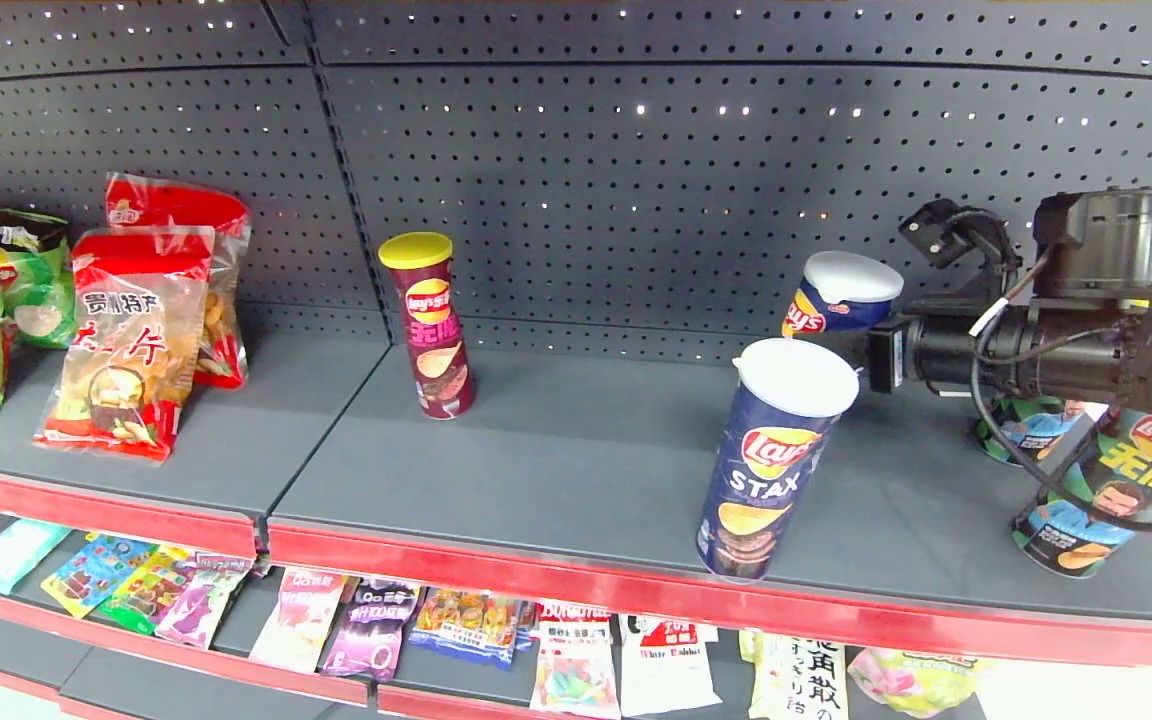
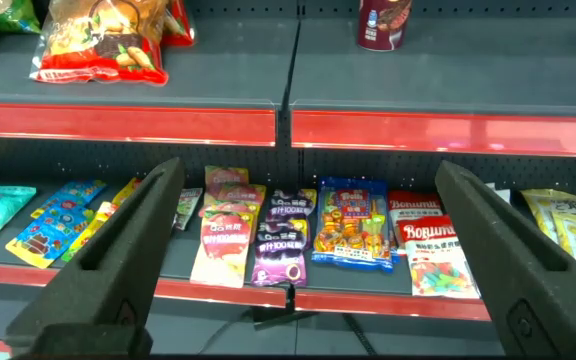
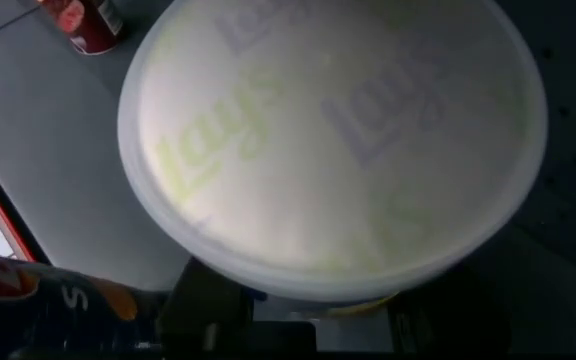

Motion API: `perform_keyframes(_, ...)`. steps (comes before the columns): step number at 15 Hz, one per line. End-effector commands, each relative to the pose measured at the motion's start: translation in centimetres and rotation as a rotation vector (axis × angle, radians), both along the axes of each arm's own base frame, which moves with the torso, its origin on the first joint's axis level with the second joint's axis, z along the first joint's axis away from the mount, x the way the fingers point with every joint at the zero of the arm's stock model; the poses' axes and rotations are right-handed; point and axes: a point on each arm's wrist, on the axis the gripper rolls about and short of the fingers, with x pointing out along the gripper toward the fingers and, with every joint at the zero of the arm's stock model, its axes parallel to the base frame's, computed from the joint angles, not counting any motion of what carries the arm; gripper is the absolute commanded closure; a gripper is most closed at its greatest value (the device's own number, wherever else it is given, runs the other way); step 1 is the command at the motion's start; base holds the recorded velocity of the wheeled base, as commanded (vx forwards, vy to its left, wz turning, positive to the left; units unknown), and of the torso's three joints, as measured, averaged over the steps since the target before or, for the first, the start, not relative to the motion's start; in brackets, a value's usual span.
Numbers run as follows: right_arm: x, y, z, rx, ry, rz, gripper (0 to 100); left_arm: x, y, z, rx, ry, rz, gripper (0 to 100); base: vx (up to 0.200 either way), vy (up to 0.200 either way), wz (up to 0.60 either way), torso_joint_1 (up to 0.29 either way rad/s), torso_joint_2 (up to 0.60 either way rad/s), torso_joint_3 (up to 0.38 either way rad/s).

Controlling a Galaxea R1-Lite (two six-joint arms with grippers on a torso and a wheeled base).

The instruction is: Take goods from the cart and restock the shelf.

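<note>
I see a blue chip can (image 1: 841, 297) with a white lid, tilted, toward the back of the grey shelf (image 1: 586, 450). A matching can (image 1: 766, 470) stands at the shelf's front edge.

Shelf (image 1: 576, 450): wide bare stretch between maroon can (image 1: 428, 325) and front blue can (image 1: 774, 460), open through to the back panel. Front blue can stands at the front lip and blocks entry there. Right end is crowded: right arm (image 1: 1036, 350) lies across it holding rear blue can (image 1: 841, 295), with green cans (image 1: 1076, 530) beneath. Red and green bags (image 1: 131, 340) share the left bay.
</note>
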Motion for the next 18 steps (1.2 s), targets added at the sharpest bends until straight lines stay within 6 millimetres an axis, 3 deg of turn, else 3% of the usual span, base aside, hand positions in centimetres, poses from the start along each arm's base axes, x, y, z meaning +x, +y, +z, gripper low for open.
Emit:
perform_keyframes(1, 1.0, 0.2, -0.3, 0.004, 0.002, 0.015, 100, 0.0, 0.0, 0.0, 0.0, -0.001, 0.0, 0, 0.0, 0.0, 0.0, 0.0, 0.0, 0.0)
perform_keyframes(6, 2.1, 0.5, -1.0, 0.008, 0.015, 0.04, 100, 0.0, 0.0, 0.0, 0.0, 0.001, 0.0, 0, 0.0, 0.0, 0.0, 0.0, 0.0, 0.0)
perform_keyframes(18, 2.2, 0.8, -0.9, 0.025, 0.017, 0.084, 100, 0.0, 0.0, 0.0, 0.0, -0.001, 0.002, 0, 0.0, 0.0, 0.0, 0.0, 0.0, 0.0)
